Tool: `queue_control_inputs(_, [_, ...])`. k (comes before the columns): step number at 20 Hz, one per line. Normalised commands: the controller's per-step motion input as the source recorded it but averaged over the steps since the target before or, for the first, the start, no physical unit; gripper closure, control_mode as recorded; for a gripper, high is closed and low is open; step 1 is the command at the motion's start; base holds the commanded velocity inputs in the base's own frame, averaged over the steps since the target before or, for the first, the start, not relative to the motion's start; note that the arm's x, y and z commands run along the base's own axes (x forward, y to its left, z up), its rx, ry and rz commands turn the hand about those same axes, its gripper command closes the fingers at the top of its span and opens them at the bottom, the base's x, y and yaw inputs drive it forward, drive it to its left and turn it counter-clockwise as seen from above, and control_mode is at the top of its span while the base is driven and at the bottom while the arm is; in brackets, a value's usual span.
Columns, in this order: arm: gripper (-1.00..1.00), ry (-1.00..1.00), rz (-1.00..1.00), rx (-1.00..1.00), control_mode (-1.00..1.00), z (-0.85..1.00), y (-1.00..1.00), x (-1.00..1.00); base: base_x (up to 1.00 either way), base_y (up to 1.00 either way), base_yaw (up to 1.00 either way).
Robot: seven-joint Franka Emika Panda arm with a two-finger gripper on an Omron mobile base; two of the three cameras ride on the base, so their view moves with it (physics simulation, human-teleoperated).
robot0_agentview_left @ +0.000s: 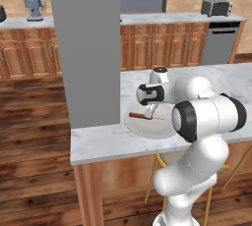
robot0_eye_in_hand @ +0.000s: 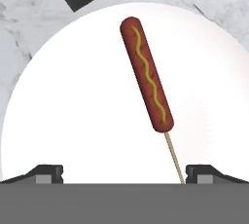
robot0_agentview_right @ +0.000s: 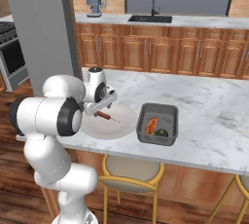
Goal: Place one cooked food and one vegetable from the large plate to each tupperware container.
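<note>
The work surface is a white marble counter (robot0_agentview_right: 204,106) that forms an island with wooden sides, and two stools with yellow legs (robot0_agentview_right: 131,174) stand under its near edge. Behind it runs a row of wooden cabinets (robot0_agentview_right: 160,50) with a sink and a dark tap (robot0_agentview_right: 151,17), a blue-grey coffee machine (robot0_agentview_right: 95,5) and, in the left base view, a toaster (robot0_agentview_left: 215,8) above a steel dishwasher (robot0_agentview_left: 220,43). A wide grey pillar (robot0_agentview_left: 87,48) stands at the end of the island, and the floor is dark wood. The large plate (robot0_agentview_right: 116,128) lies near the front edge of the counter; on it lies a sausage on a stick (robot0_eye_in_hand: 145,74) with a yellow wavy line of mustard, and in the hand view its stick points to about 5 o'clock. The dark grey container (robot0_agentview_right: 158,123) is just beside the plate, at 3 o'clock of it in the right base view, and it holds an orange-red food piece (robot0_agentview_right: 151,124) and a dark green vegetable (robot0_agentview_right: 162,133). The arm is bent over the plate with the hand pointing down, and the gripper (robot0_eye_in_hand: 124,172) hangs above the sausage. Its jaws stand fully apart and hold nothing.
</note>
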Motion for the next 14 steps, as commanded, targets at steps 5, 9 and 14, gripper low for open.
queue_control_inputs(5, [-1.0, 0.0, 0.05, 0.0, -1.0, -0.08, 0.0, 0.0, 0.0, 0.0, 0.0])
queue_control_inputs(9, [-1.0, 0.0, 0.01, 0.0, -1.0, -0.26, 0.0, 0.07, 0.0, 0.0, 0.0])
queue_control_inputs(14, [-1.0, 0.01, 0.0, 0.0, -1.0, -0.33, 0.0, 0.21, 0.0, 0.0, 0.0])
